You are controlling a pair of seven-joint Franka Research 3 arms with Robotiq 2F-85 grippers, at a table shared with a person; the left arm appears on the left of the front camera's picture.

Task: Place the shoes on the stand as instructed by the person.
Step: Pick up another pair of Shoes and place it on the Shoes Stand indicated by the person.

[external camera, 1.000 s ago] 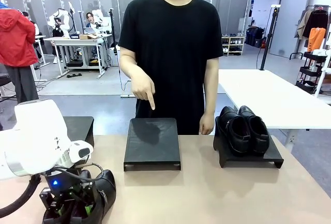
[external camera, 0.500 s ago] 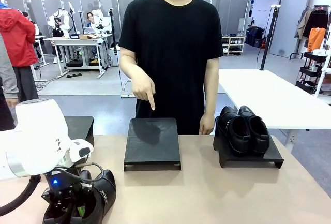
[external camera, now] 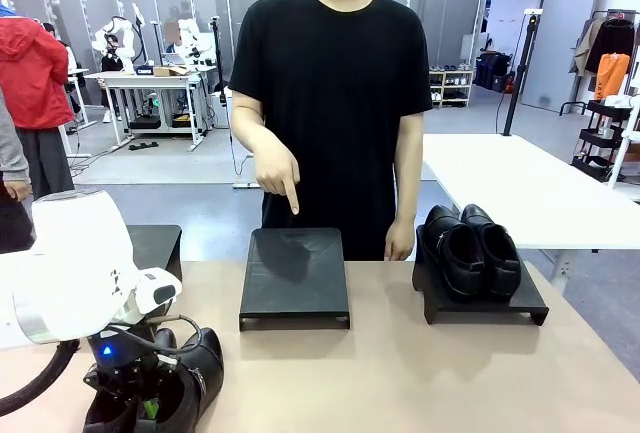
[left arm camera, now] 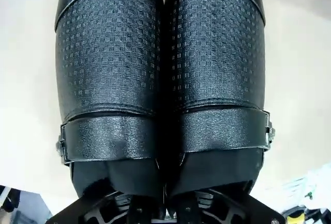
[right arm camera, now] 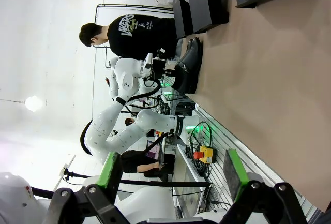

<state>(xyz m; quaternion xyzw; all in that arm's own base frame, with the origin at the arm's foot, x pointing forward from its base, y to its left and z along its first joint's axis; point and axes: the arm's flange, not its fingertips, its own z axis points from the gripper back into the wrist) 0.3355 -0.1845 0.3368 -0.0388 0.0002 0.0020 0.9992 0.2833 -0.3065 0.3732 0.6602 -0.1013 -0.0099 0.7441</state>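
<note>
The wide tan tabletop surface (external camera: 400,373) runs across the front view. A person in a plain black short-sleeved T-shirt (external camera: 335,83) stands at its far edge. The bulky white left robot arm (external camera: 70,278) comes in at the near left corner.

Three flat black rectangular stands sit along the far side. The left stand (external camera: 160,241) is partly hidden behind the arm. The middle stand (external camera: 295,273) has a bare top. The right stand (external camera: 495,305) carries the plain pair of glossy black leather dress shoes (external camera: 470,248), set side by side with heels toward the camera.

The other pair of black leather shoes with silver-buckled straps (external camera: 195,368) rests on the surface at the near left, under the arm and well apart from the stands. In the left wrist view this pair (left arm camera: 160,79) lies pressed together, with its textured uppers running away from the camera.

The left claw (external camera: 150,408) is clamped on the buckled pair at the heel openings. Its black body (left arm camera: 165,211) shows at the bottom edge of the wrist view, with the fingers hidden inside the shoes. The right claw (right arm camera: 172,157) stands wide apart and holds nothing, its green pads (right arm camera: 111,169) well clear of the surface.

The person's right hand (external camera: 278,171) points an index finger down at the middle stand. The left hand (external camera: 400,243) hangs by the surface edge.
</note>
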